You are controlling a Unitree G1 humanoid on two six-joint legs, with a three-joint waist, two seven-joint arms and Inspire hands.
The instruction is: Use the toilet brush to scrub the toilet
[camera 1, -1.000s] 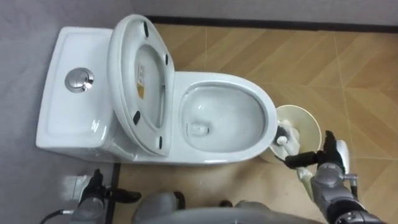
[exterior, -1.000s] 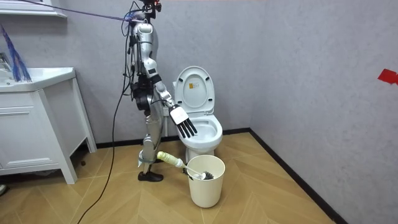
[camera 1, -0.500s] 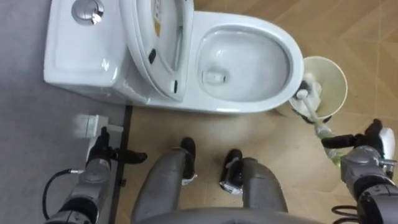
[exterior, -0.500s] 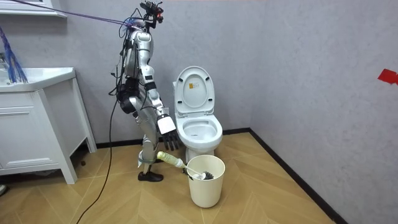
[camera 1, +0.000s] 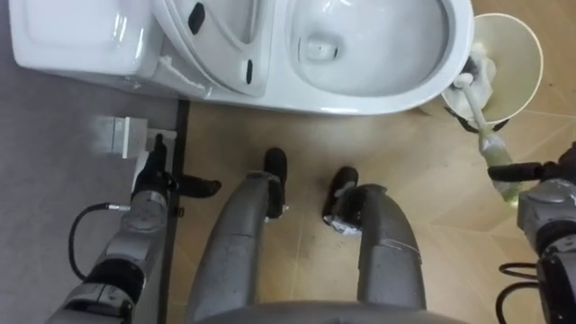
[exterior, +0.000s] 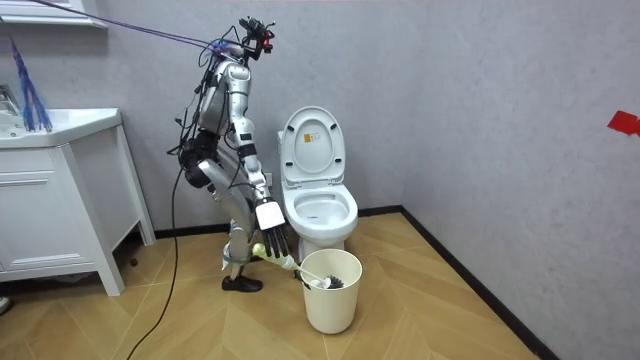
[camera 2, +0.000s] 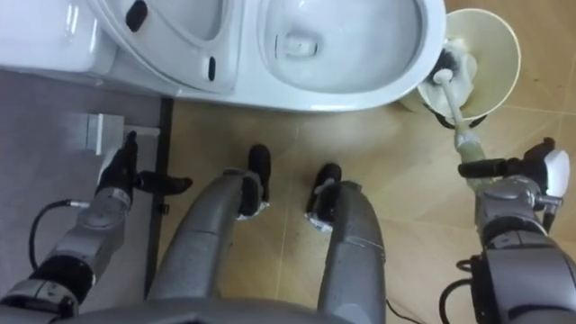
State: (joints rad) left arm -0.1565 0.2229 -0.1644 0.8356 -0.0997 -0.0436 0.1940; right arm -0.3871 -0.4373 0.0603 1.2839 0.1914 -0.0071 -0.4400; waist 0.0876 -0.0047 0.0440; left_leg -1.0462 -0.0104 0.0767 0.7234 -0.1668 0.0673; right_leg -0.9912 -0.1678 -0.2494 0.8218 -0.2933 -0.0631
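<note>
Right hand (camera 2: 526, 180), fingers outstretched, meets the brush (camera 2: 450, 106) handle's near end; the brush head sits in the bucket (camera 2: 501, 43), far right.

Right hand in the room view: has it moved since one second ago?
Yes. The right hand has dropped from the height of the toilet bowl to the brush handle beside the bucket.
</note>
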